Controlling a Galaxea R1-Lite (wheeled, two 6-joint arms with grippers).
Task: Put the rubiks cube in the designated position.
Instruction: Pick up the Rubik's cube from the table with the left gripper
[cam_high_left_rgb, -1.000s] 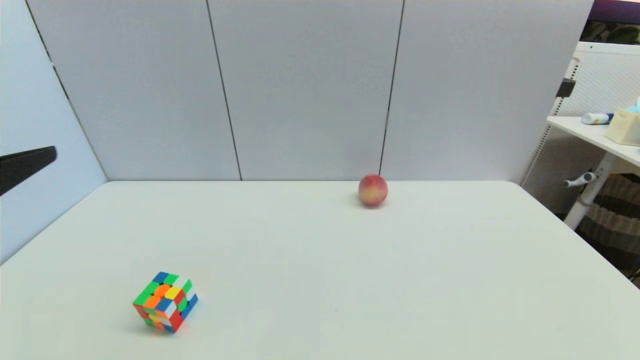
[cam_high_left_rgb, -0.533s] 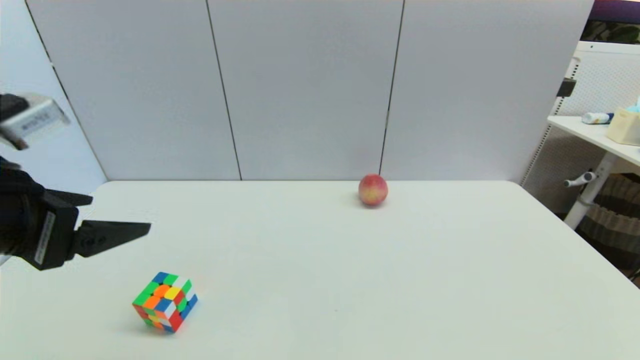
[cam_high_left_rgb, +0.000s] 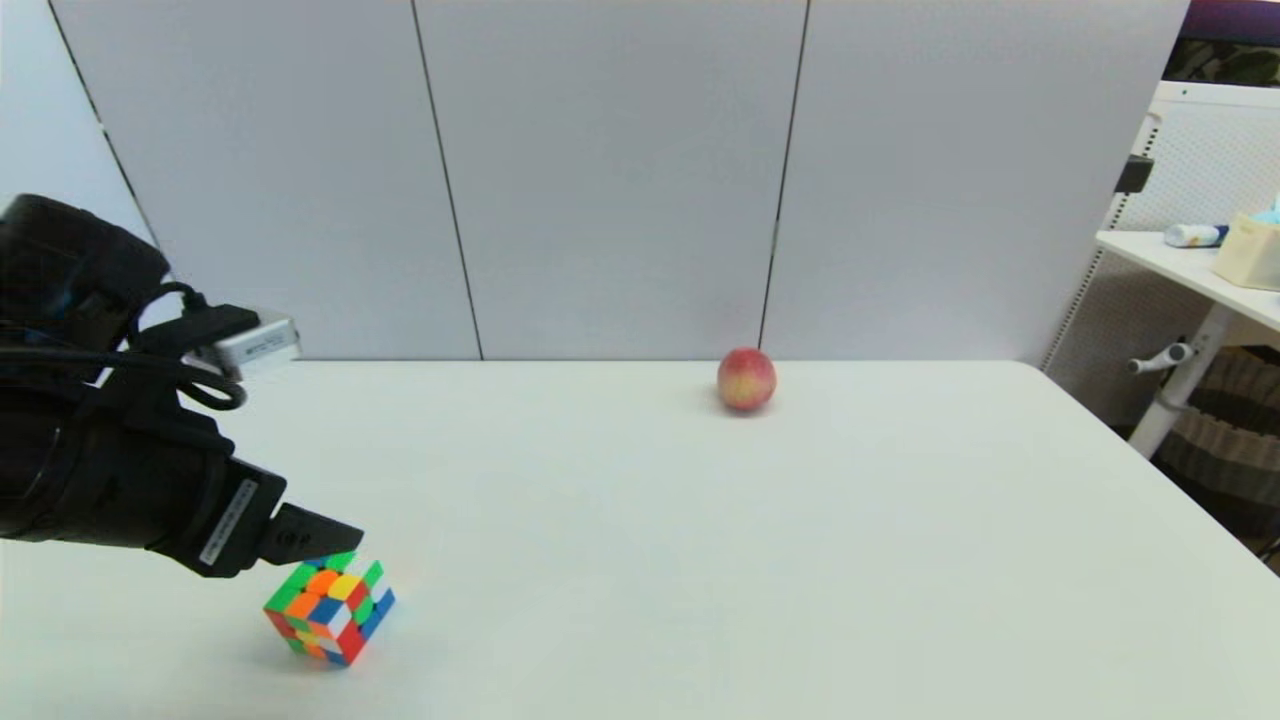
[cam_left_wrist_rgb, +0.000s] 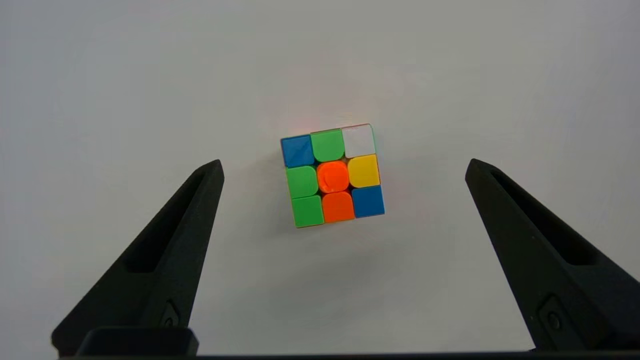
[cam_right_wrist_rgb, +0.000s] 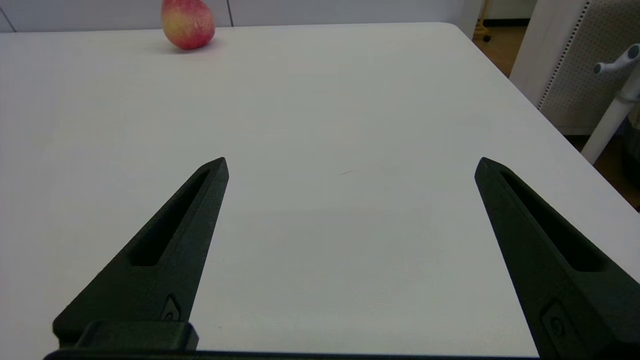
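The rubiks cube (cam_high_left_rgb: 330, 606) rests on the white table near its front left; from above its top face (cam_left_wrist_rgb: 332, 175) shows green, orange, blue, yellow and white tiles. My left gripper (cam_high_left_rgb: 335, 535) hovers just above and behind the cube, pointing down. In the left wrist view the left gripper (cam_left_wrist_rgb: 344, 167) is open, its two fingers wide apart on either side of the cube and well above it. My right gripper (cam_right_wrist_rgb: 351, 165) is open over bare table on the right, out of the head view. The designated position has no mark of its own.
A red-yellow peach (cam_high_left_rgb: 746, 380) sits at the far edge of the table (cam_high_left_rgb: 800, 540) by the grey wall panels; it also shows in the right wrist view, peach (cam_right_wrist_rgb: 188, 23). A white side desk (cam_high_left_rgb: 1190, 270) stands beyond the table's right edge.
My left arm has swung in from the left edge and come down and forward, from high beside the wall to right over the cube. Cube and peach have not moved.
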